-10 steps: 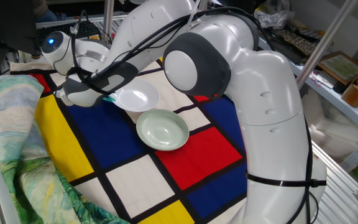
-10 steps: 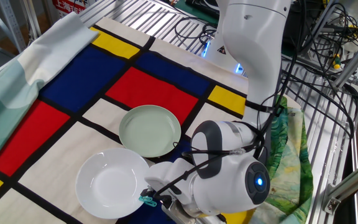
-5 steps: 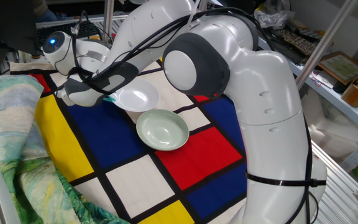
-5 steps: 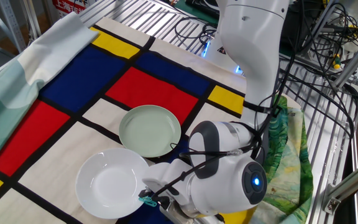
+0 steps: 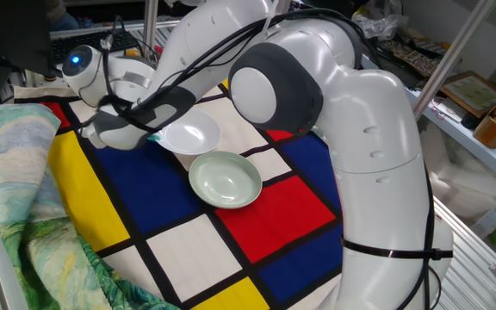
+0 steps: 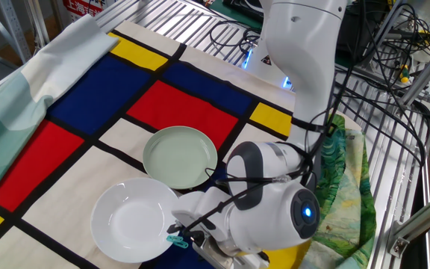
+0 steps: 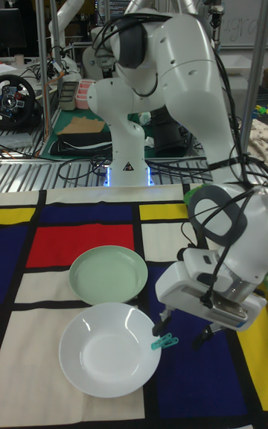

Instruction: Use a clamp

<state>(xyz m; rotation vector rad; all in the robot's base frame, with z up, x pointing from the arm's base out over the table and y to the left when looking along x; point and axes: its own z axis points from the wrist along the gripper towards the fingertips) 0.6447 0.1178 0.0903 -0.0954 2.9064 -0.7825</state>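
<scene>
Gripper point(image 7: 181, 326) low over the counter point(image 7: 45, 244), its two dark fingers point(image 7: 161, 319) spread apart and empty, seen best in the tall fixed view. The clamp point(image 7: 164, 342), a small teal clip, lies just below the left finger at the right rim of the white bowl point(image 7: 106, 349); in the other fixed view the clamp point(image 6: 176, 240) shows against that rim, but whether it is clipped onto the rim or only rests against it cannot be told. The pale green bowl point(image 7: 108, 273) stands just beyond the white bowl, their rims near or touching. Both stand on a cloth of red, blue, yellow and white panels. In one fixed view the arm hides most of the clamp.

Risks, as judged: the clamp is small and sits off the midline between the fingers, so closing here may miss it or nudge it aside. A finger descending onto the bowl rim could tip or shift the white bowl.
</scene>
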